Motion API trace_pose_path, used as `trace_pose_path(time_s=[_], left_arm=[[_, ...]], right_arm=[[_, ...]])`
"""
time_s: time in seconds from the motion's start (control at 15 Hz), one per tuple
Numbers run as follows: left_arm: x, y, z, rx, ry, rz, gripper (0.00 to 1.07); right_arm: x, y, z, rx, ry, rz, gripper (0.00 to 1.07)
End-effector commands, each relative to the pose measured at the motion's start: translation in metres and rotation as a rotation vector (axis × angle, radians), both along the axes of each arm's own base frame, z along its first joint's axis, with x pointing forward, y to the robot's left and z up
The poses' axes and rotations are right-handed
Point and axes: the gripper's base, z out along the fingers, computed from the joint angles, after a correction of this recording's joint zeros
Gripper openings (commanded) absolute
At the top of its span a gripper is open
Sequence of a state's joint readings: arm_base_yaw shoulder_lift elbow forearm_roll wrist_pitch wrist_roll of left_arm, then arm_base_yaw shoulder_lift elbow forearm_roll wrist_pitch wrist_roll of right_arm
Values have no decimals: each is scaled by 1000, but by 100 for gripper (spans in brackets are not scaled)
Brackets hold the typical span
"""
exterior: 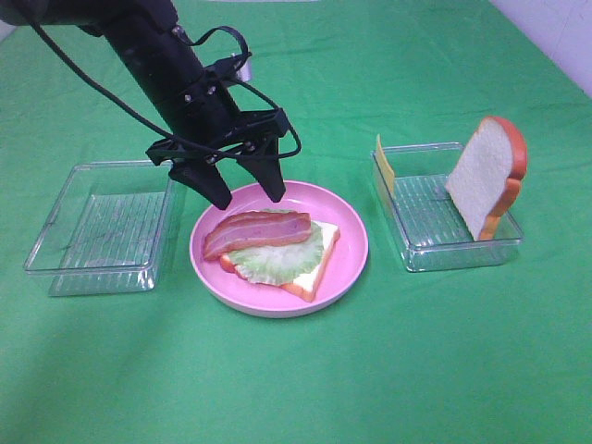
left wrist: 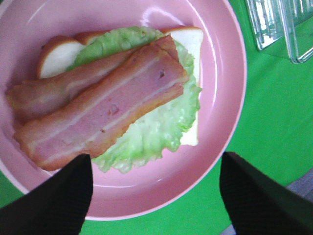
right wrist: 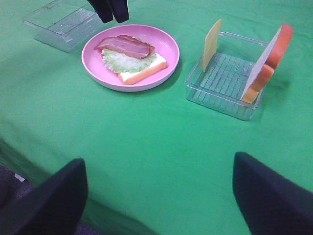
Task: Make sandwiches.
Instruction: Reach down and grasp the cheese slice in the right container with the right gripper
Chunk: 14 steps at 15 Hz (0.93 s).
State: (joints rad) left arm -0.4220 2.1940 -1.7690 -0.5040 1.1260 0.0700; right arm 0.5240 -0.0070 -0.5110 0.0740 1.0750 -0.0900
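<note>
- The green cloth (exterior: 296, 388) covers the whole table under both pairs of fingers.
- An empty clear tray (exterior: 55, 250) lies just outside the left gripper's outer finger. A second clear tray (exterior: 416, 254) sits well apart from those fingers, ahead of the right gripper.
- The pink plate (exterior: 351, 250) sits directly beneath the left gripper (exterior: 249, 196), whose fingers are spread wide and hold nothing, tips hovering just above the plate's far rim.
- The right gripper (right wrist: 161, 196) hangs well above bare cloth, its fingers also parted and empty, well short of the second tray.
- The half-built sandwich (exterior: 277, 250) lies on the plate below and between the left fingers: a base slice (exterior: 310, 277), then lettuce (exterior: 277, 264), then bacon strips (exterior: 259, 231) on top.
- A loose bread slice (exterior: 481, 176) leans upright against the second tray's right wall, out beyond the right fingers. It looks light and spongy, so I judge it would give under a hard pinch. Closing on its two flat faces near the top crust seems the safest hold.
- A cheese slice (exterior: 385, 166) stands against that tray's left wall. It is thin, likely floppy and smooth. I would pinch its exposed upper edge, face to face, gently.
- The bacon overhangs the lettuce and probably slides at a nudge, so anything added should go down flat.
</note>
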Motion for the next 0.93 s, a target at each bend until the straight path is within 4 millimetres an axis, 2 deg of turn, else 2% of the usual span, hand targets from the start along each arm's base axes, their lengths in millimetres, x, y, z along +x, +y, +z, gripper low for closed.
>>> trace_pose_path(time_s=[0.07, 0.27, 0.33, 0.6, 0.67, 0.73, 0.8, 0.93], left_arm=[[-1, 9, 14, 80, -59, -38, 70], [-6, 26, 48, 204, -187, -82, 70], [-12, 35, 71, 252, -242, -99, 70], [-39, 57, 131, 334, -346, -111, 70], [-39, 57, 131, 334, -346, -111, 70], [-47, 62, 148, 330, -379, -82, 70], [-61, 70, 175, 313, -443, -40, 70], [-83, 79, 208, 279, -526, -18, 70]], right_arm=[[-1, -1, -1, 5, -21, 4, 77], [-1, 0, -1, 6, -20, 5, 77], [-1, 0, -1, 6, -20, 6, 77], [-1, 0, -1, 7, -20, 6, 77], [-1, 0, -1, 7, -20, 6, 77], [-1, 0, -1, 7, -20, 6, 77], [-1, 0, -1, 7, -20, 6, 77], [-1, 0, -1, 8, -19, 7, 77]])
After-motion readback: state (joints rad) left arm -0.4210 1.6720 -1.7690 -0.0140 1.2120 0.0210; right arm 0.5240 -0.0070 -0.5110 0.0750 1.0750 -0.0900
